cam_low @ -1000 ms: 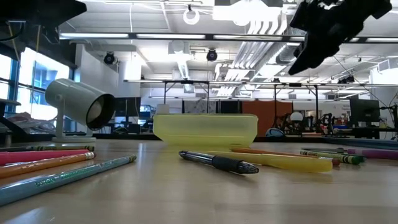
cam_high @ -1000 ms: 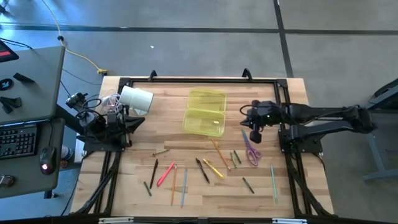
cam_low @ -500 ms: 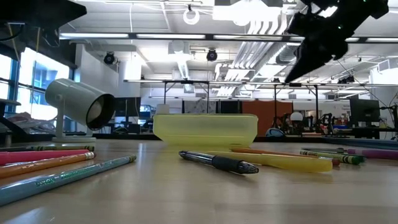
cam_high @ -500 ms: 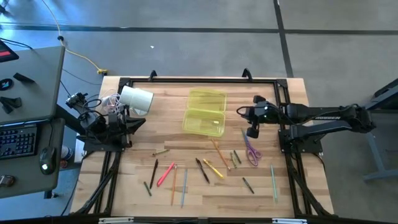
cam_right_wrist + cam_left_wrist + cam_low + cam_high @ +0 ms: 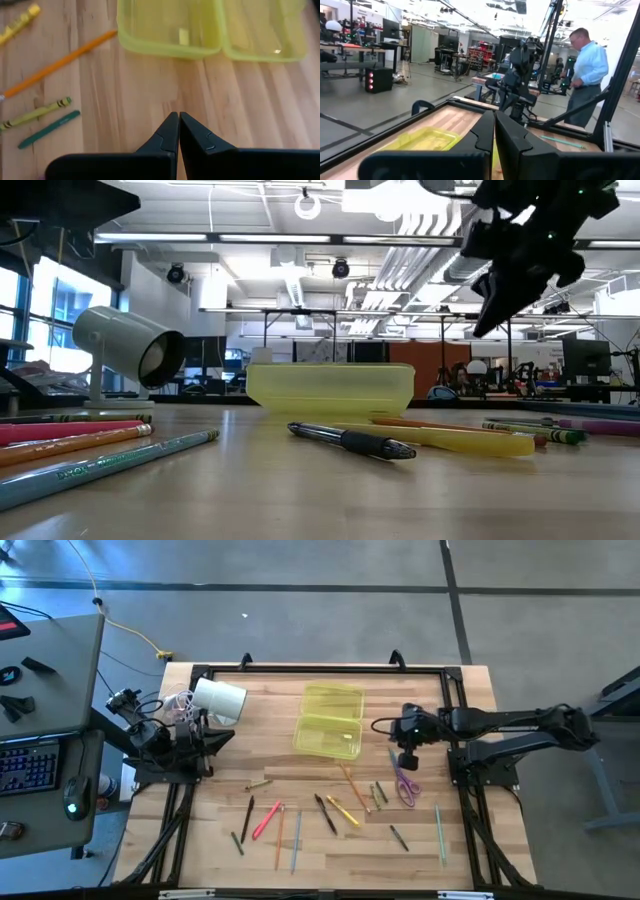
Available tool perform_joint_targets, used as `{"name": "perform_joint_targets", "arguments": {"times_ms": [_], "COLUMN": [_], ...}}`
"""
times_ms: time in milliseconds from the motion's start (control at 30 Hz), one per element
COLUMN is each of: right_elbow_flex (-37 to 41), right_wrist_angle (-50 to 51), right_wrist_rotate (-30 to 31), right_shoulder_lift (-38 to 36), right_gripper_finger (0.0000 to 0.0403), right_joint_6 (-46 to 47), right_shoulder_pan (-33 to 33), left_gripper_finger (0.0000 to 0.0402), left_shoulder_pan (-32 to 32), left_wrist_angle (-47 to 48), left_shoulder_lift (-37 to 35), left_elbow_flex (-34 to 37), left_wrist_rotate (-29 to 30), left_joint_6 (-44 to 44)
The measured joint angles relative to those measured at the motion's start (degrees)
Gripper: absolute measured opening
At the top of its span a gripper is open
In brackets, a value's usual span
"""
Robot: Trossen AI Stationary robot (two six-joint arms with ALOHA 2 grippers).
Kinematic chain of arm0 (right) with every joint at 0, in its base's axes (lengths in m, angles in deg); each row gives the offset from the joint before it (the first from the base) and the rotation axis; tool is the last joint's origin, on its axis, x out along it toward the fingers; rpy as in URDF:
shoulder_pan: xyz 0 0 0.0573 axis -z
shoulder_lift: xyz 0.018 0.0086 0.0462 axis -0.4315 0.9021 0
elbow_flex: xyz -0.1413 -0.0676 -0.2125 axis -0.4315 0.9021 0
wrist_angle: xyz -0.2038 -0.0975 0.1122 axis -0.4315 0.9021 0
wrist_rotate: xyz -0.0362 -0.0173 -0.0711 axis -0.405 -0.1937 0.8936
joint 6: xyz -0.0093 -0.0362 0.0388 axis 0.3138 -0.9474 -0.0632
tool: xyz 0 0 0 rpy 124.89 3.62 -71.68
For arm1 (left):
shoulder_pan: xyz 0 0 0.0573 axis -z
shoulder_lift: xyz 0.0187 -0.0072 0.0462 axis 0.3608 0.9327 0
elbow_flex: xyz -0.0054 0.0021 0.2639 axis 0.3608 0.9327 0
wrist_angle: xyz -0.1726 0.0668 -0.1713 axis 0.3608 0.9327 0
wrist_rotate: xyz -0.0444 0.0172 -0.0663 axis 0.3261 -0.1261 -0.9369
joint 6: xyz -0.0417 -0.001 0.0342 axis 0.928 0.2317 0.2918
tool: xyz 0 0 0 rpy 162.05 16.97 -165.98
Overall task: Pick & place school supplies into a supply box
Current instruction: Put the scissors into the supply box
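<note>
Right gripper hangs above table between supply box and purple scissors, fingers pinched shut and empty, likely lining up a pick since pens and pencils lie loose; left gripper parked, near-closed, empty.

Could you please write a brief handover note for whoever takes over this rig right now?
Right end effector: shut, empty, in the air between the supply box and the purple scissors.
Left end effector: parked at the table's left edge, holding nothing.
Done: nothing; no supplies visible in the box.
Left: every pen and pencil, and the scissors, lies on the table.
</note>
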Motion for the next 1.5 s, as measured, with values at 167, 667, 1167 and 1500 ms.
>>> {"name": "perform_joint_targets", "arguments": {"times_ms": [167,667,1167,1500], "right_elbow_flex": [0.00,0.00,-0.02,-0.02], "right_wrist_angle": [0.00,-0.16,-7.65,-1.55], "right_wrist_rotate": [-0.02,-0.93,-1.62,1.11], "right_shoulder_lift": [5.26,9.40,9.40,9.40], "right_gripper_finger": [0.0001,0.0001,0.0001,0.0014], "right_joint_6": [-0.01,-3.05,-4.57,-8.73], "right_shoulder_pan": [0.01,0.00,0.00,0.00], "left_gripper_finger": [0.0051,0.0051,0.0051,0.0051], "left_shoulder_pan": [0.00,0.00,0.00,0.00], "left_wrist_angle": [0.02,0.04,2.79,2.75], "left_shoulder_lift": [0.00,0.00,-0.02,-0.02], "left_elbow_flex": [0.00,0.00,0.00,0.00], "left_wrist_rotate": [0.03,0.24,0.20,0.18], "left_joint_6": [0.40,1.32,1.45,1.43]}}
